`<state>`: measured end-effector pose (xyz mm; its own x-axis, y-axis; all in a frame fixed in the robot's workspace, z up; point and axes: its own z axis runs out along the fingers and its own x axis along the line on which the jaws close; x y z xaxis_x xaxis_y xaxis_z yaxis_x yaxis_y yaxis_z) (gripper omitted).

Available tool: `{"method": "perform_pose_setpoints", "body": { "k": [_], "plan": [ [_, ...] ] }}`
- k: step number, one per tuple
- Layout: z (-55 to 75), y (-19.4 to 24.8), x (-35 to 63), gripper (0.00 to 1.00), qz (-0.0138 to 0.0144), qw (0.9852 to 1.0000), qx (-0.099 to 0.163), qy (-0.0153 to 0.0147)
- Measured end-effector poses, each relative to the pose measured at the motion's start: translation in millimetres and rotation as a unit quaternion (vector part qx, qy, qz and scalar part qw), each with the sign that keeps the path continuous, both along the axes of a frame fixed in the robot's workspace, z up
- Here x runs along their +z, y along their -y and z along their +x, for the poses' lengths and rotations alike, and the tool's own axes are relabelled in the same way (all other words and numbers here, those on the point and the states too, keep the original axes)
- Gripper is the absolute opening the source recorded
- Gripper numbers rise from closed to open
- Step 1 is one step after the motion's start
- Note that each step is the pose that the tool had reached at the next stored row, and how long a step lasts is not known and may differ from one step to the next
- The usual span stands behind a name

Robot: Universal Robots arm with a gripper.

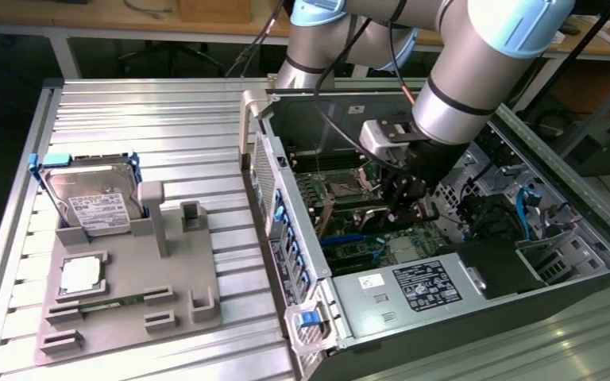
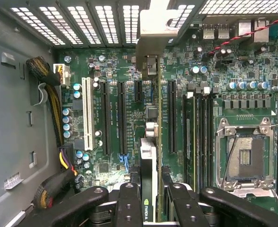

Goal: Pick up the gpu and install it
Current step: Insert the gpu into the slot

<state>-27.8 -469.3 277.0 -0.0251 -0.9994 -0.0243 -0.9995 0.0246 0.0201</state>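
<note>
1. Your arm reaches down from above into the open computer case; its wrist points at the motherboard.
2. Your gripper is opening around the gpu, fingers on both sides of the card, seen edge-on.
3. The gpu is over the motherboard's slots, its silver bracket at the case's rear grille; on the exterior view's left, the hard drive stands in the grey holder.

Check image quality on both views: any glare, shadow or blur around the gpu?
Wrist view: even light, motherboard sharp; the gpu, edge-on in the gripper, and the jaws are slightly soft up close; no glare. Exterior view: the arm shades the case interior, so the gripper reads dark; mild sheen on the ribbed table.
</note>
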Motion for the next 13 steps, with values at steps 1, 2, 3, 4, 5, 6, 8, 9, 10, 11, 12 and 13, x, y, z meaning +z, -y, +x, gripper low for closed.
{"method": "perform_pose_setpoints", "body": {
  "k": [1, 2, 3, 4, 5, 6, 8, 9, 10, 11, 12, 13],
  "plan": [
    [-0.1, 0.0, -0.2, 0.27, 0.0003, 1.0, 0.0, 0.0],
    [-0.7, 0.0, -1.0, 0.27, 0.0003, 1.0, 0.0, 0.0],
    [-1.6, 0.0, -1.6, 0.27, 0.0003, 1.0, 0.0, 0.0],
    [-2.8, 0.1, -1.9, 0.27, 0.0002, 1.0, 0.0, -0.0001],
    [-4.3, 0.1, -2.2, 0.27, 0.0002, 1.0, 0.0, 0.0],
    [-5.8, 0.1, -2.4, 0.27, 0.0002, 1.0, 0.0, 0.0],
    [-8.3, 0.0, -2.9, 0.27, 0.0002, 1.0, 0.0, 0.0002],
    [-9.4, 0.0, -3.1, 0.27, 0.0002, 1.0, 0.0, 0.0003],
    [-10.7, 0.1, -3.3, 0.27, 0.0002, 1.0, 0.0, 0.0004],
    [-11.7, 0.0, -3.5, 0.27, 0.0002, 1.0, 0.0, 0.0004],
    [-12.4, 0.0, -3.7, 0.27, 0.0002, 1.0, 0.0, 0.0004],
    [-13.3, 0.0, -3.9, 0.27, 0.0002, 1.0, 0.0, 0.0005]
  ]
}}
